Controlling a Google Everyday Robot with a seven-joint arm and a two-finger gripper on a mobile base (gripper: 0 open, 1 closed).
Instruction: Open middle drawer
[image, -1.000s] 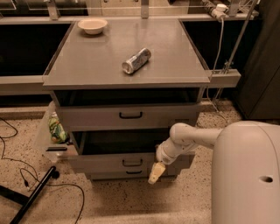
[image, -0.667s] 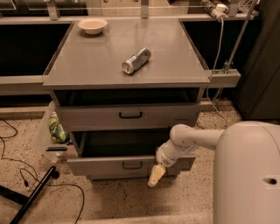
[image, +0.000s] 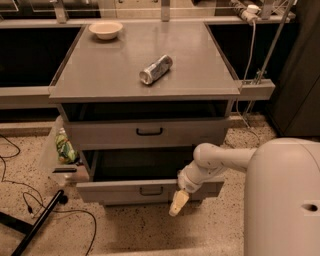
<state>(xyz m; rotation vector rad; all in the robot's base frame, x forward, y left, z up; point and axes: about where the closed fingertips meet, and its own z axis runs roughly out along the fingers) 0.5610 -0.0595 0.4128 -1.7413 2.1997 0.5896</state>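
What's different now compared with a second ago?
The middle drawer has slid a little further out toward the camera. The end effector came along with it and sits low at the right part of the front panel. The upper drawer, the can and the bowl stayed put.

Gripper (image: 179, 202) hangs just in front of middle drawer (image: 115, 191), right of its handle (image: 150, 190). Arm (image: 220, 159) crosses the drawer's right end. Drawer top gapes under upper drawer (image: 110, 135). Floor (image: 135, 230) ahead free; cables (image: 30, 200), black pole (image: 37, 225) at left.
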